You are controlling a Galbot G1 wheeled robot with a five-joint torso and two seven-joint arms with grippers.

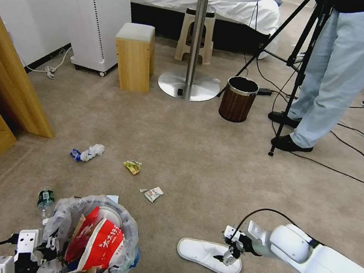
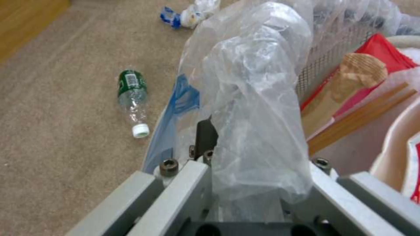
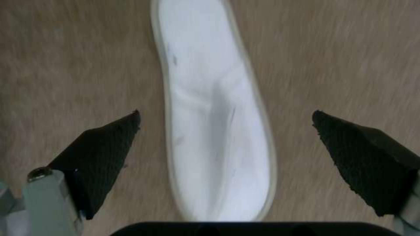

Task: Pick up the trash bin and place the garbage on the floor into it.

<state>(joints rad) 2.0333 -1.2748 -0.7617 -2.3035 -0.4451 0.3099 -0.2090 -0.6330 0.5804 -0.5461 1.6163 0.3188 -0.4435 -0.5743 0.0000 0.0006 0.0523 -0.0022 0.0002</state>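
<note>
Two pincers: left pincer (image 1: 39, 254) at the near left by the trash bin, right pincer (image 1: 230, 253) at the near right over a slipper.
Left pincer: clamped on the bag-covered rim of the trash bin (image 1: 131, 231); in the left wrist view the crinkly plastic bag (image 2: 258, 98) is bunched between its fingers (image 2: 205, 134).
Right pincer: spread wide, with one black pad (image 3: 103, 154) on each side of the white slipper (image 3: 216, 124) and neither touching it; it hovers above the slipper's toe end.
Trash bin: on the floor (image 1: 197, 157) at the near left, upright, holding a crushed red-white paper bowl (image 1: 102, 241), wooden sticks (image 2: 363, 116) and other paper.
Slipper: white, lying flat on the beige carpet near the right pincer, well to the right of the trash bin.
Plastic bottle (image 1: 45, 200): on its side on the carpet just beside the bin's left, green label, white cap.
Blue-and-white crumple (image 1: 87, 152): farther out on the carpet, beyond the bin.
Yellow wrapper (image 1: 132, 166): to the right of that crumple.
Small red-white wrapper (image 1: 153, 193): between the yellow wrapper and the slipper.
Dark brown bin (image 1: 237, 99): metal-rimmed, well away near the round counter's base (image 1: 188, 85).
Person's legs (image 1: 332, 77): standing by a tripod (image 1: 301, 58) at the far right, touching none of the litter.
</note>
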